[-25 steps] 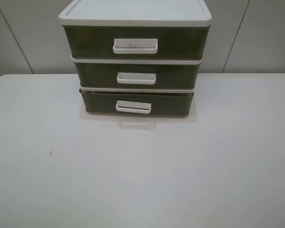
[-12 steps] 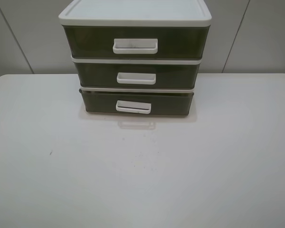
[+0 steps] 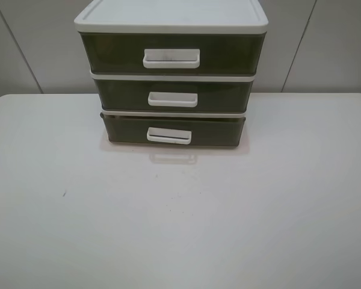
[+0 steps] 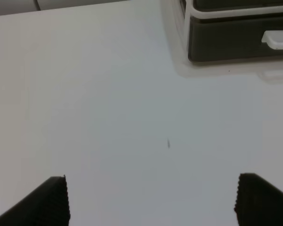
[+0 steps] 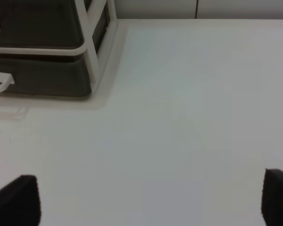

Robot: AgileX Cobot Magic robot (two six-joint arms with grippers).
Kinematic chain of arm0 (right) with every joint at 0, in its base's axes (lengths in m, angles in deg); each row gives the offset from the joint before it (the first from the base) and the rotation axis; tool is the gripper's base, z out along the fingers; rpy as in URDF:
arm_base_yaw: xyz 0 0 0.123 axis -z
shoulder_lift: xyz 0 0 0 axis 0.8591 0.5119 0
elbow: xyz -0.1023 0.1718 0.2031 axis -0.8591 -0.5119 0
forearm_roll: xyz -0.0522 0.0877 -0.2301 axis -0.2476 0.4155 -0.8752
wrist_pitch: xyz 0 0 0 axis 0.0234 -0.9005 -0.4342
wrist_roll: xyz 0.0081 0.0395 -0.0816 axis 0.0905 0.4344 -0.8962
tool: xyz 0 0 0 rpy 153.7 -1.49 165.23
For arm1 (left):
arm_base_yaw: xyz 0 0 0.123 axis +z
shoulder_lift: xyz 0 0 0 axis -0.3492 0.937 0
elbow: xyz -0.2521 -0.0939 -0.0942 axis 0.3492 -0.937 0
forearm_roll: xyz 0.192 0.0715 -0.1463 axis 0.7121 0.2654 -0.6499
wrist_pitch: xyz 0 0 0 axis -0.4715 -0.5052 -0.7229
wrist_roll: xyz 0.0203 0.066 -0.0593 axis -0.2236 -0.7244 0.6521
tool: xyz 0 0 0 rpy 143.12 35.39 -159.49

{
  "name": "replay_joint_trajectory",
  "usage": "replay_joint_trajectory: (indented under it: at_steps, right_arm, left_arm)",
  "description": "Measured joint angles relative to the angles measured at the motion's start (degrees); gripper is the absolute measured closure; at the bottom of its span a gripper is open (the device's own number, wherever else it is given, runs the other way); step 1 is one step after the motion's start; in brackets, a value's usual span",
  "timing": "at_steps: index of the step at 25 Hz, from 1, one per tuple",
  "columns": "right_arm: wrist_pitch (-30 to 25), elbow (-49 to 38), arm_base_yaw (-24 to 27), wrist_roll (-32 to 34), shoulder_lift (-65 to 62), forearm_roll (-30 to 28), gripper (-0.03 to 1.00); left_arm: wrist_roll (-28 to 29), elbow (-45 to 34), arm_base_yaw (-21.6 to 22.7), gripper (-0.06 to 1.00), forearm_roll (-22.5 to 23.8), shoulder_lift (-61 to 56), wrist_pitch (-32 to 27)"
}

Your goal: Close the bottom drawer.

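Observation:
The bottom drawer is the lowest olive-brown tier of a white-framed three-drawer unit at the back middle of the table. Its front, with a white loop handle, stands slightly out past the frame. It also shows in the left wrist view and in the right wrist view. Neither arm shows in the exterior high view. My left gripper is open and empty over bare table, well short of the unit. My right gripper is open and empty, off to the unit's right.
The white table reaches from the unit to the near edge. A small dark speck marks it at the left. A grey panelled wall stands behind the unit.

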Motion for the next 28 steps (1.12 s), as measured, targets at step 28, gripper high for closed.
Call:
replay_joint_trajectory:
  at_steps: [28]
  right_arm:
    - [0.06, 0.00, 2.81, 0.00, -3.38, -0.06, 0.15]
  left_arm:
    - [0.00, 0.00, 0.00, 0.23, 0.22, 0.00, 0.00]
